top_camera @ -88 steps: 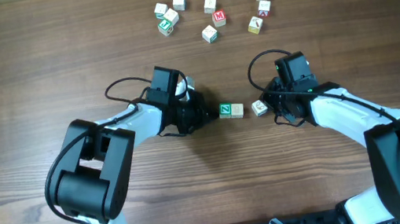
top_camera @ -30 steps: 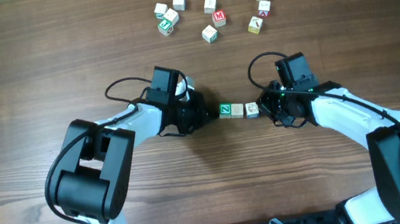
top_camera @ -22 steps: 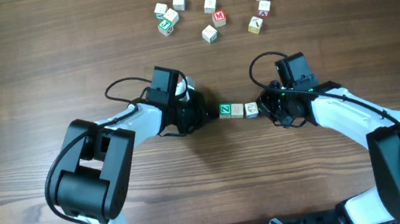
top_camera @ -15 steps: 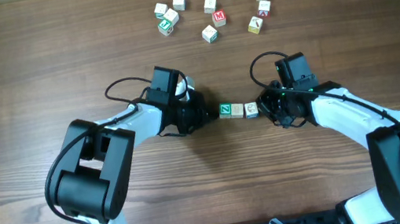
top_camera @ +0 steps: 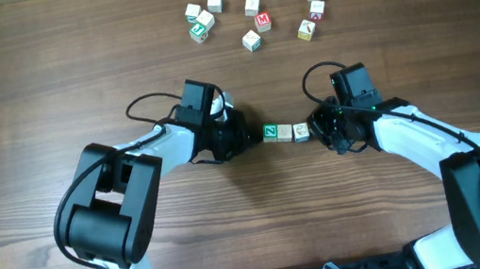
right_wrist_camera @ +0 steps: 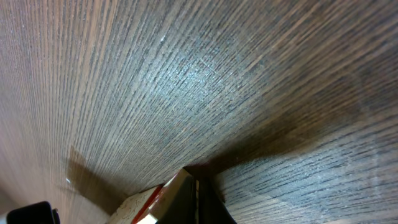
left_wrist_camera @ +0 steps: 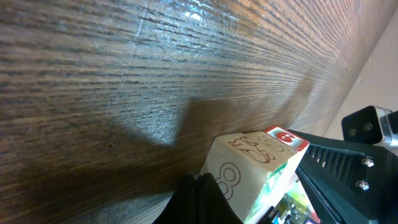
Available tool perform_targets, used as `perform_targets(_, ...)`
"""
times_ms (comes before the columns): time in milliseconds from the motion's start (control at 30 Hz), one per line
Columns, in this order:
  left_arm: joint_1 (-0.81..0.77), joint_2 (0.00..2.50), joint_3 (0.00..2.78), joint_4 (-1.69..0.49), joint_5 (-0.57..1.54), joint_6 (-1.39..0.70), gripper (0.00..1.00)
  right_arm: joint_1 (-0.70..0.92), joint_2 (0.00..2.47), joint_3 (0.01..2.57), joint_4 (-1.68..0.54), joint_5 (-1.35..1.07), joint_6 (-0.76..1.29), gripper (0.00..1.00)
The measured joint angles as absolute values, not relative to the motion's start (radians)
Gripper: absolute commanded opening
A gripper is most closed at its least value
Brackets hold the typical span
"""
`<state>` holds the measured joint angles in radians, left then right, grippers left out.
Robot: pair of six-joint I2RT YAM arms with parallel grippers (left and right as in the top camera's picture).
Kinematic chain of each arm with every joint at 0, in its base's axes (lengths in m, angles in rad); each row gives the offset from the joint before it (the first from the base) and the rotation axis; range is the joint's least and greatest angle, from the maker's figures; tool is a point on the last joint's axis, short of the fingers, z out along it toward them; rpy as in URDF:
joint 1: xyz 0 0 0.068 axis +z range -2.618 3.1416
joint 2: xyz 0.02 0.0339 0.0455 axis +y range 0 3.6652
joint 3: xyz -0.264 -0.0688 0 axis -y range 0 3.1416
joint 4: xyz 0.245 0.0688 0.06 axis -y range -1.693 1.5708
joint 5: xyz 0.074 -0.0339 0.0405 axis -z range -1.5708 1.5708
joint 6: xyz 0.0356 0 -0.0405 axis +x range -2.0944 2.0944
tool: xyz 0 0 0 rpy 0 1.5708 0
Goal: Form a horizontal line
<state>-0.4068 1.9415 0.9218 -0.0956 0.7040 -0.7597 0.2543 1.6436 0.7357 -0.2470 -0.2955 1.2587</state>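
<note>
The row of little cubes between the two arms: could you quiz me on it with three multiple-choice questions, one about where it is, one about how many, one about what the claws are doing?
1. Where does the row of cubes lie?
A. on the table, between the left gripper and the right gripper
B. stacked on one arm
C. lifted in the air

2. How many cubes form the row?
A. two
B. three
C. five

3. How do the two grippers stand?
A. both wide open
B. one open, one shut
C. both shut

Answers:
1 A, the overhead view shows the row on the wood between the two.
2 B, a green cube, a beige cube and a blue-trimmed cube sit side by side.
3 C, each wrist view shows its jaws closed to a point.
</note>
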Motion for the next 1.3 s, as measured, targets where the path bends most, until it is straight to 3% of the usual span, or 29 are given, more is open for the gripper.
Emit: perform_targets(1300,-0.407,1.941,0.922,-0.096,0.704,-0.760,0.04,0.254,1.644,0.736,-0.246,-0.307,1.456,0.05)
